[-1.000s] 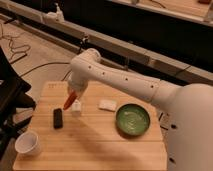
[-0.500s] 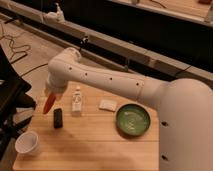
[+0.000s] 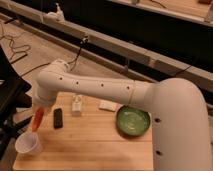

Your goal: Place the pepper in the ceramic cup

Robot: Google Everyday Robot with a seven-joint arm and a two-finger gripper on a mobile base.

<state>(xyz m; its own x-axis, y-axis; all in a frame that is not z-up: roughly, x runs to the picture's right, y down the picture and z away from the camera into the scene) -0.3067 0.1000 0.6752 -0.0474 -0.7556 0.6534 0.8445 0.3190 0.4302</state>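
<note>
End effector (image 3: 39, 107) tight around slim orange-red pepper (image 3: 37, 120), tapered tip just above smooth round white ceramic cup (image 3: 28, 145)

1. The gripper (image 3: 39, 109), below the white arm's (image 3: 100, 90) bend, clasps the slim orange-red pepper (image 3: 37, 120) by its top.
2. The pepper hangs tilted, just above the small round white ceramic cup (image 3: 28, 144).

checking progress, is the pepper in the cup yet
Out. The pepper hangs held in the gripper, just over the cup; its tip is above the rim, not inside.
</note>
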